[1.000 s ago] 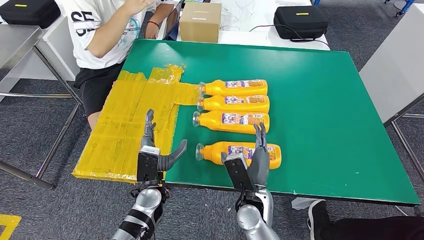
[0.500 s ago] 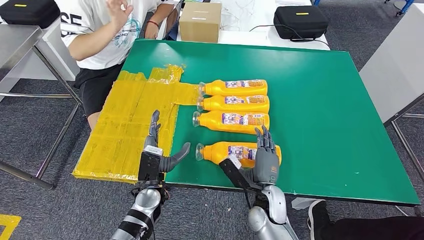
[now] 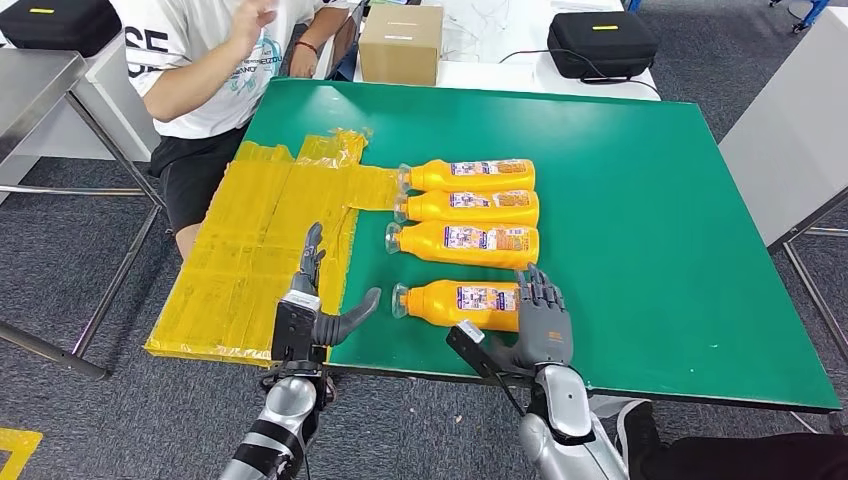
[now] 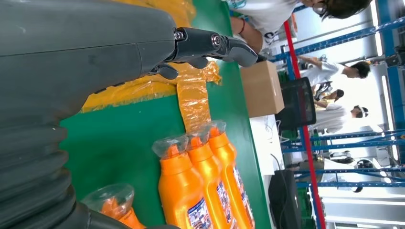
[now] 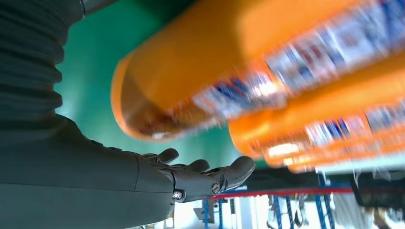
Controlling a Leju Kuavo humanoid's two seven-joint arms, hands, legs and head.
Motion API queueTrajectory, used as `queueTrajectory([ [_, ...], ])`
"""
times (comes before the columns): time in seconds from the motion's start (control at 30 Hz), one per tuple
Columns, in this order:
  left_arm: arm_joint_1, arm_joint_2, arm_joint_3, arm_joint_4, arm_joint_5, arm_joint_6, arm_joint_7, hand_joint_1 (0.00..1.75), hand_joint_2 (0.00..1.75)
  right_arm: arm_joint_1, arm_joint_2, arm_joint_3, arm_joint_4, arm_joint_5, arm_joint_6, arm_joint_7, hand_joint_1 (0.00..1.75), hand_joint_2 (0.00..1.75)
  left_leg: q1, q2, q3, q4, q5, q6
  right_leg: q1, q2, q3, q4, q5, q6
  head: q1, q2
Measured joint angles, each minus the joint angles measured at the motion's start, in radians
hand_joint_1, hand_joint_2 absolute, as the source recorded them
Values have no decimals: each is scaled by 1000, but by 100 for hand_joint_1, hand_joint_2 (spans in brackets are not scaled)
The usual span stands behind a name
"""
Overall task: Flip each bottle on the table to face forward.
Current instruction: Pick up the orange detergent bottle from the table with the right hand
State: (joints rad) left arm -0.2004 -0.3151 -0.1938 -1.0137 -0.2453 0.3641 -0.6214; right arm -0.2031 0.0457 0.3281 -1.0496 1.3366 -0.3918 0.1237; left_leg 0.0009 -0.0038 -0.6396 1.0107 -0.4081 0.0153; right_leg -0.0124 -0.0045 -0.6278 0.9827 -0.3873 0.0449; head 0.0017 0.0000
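The head view looks down and forward over the green table (image 3: 640, 200). Both wrist views sit low and close, sharing the orange bottles (image 4: 200, 191) with it.

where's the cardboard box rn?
Head view: the brown cardboard box stands past the green table's far edge, on a white surface, beside the seated person.

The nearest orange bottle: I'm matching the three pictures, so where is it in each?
Head view: nearest bottle lies apart from the row, just left of the right robot hand.
Left wrist view: its cap pokes in at the bottom edge.
Right wrist view: blurred, filling the top.
Shared landmark: green table.
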Motion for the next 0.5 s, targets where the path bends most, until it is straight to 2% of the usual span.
queueTrajectory([
  [0.03,1,0,4,-1,1,-7,1,0,175,-3,-8,4,6,7,23,5,37,175,0,0,0,0,0,0,0,0,0,0,0,0,0,0],
  [0.13,3,0,15,-4,3,-27,2,0,175,-22,-31,18,25,12,108,12,165,175,0,0,0,0,0,0,0,0,0,0,0,0,0,0],
  [0.17,3,0,19,-4,3,-32,2,0,175,-33,-40,25,32,8,140,10,173,175,0,0,0,0,0,0,0,0,0,0,0,0,0,0],
  [0.33,1,0,35,-5,3,-53,1,0,175,-104,-75,56,71,-60,267,-41,174,175,0,0,6,0,-1,1,0,0,5,-1,0,0,0,0],
  [0.5,-13,0,47,6,10,-69,-13,0,175,-157,-99,75,102,-164,334,-99,175,175,0,1,13,0,-2,2,0,1,11,-1,0,0,0,0],
])
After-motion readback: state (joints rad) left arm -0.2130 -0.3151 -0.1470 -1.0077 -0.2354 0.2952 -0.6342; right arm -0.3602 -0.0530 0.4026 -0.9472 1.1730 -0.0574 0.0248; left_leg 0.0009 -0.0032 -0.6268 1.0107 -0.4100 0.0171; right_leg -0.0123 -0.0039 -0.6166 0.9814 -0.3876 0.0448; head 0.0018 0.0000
